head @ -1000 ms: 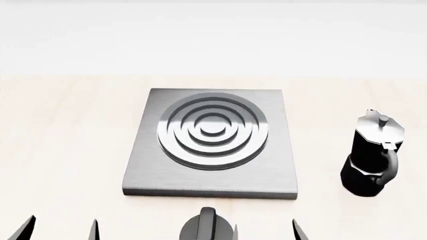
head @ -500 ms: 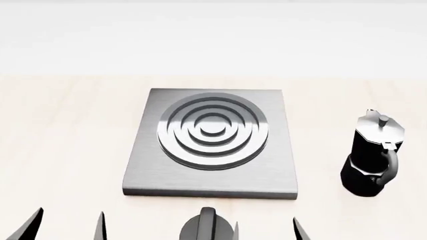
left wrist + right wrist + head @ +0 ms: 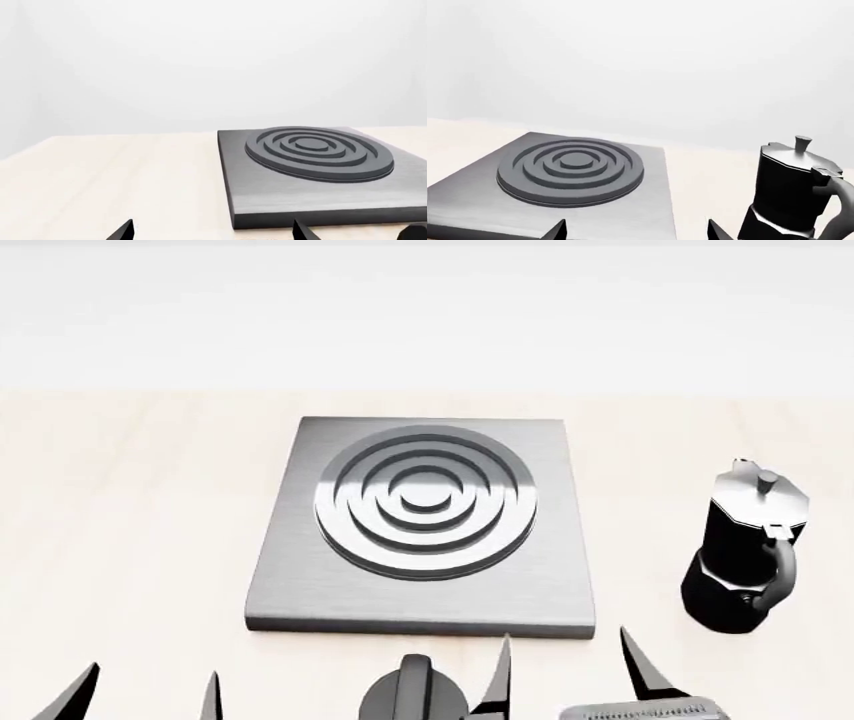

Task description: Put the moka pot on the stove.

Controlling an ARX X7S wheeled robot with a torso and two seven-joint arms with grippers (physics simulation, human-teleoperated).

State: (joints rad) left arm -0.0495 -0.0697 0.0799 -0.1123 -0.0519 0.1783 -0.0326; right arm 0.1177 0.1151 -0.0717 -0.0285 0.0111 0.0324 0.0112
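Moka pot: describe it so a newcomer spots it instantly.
Find the stove, the wide grey slab with burner rings mid-table. The moka pot stands upright on the table to its right, apart from it. It alone is tall: black, faceted, silver-lidded, unlike the low black knob.

One stove, one moka pot, one black knob, two tools.

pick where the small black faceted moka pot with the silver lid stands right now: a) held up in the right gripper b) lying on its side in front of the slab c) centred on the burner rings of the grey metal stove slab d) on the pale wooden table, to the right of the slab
d: the moka pot stands upright on the table, apart from the stove, with the open right gripper short of it.
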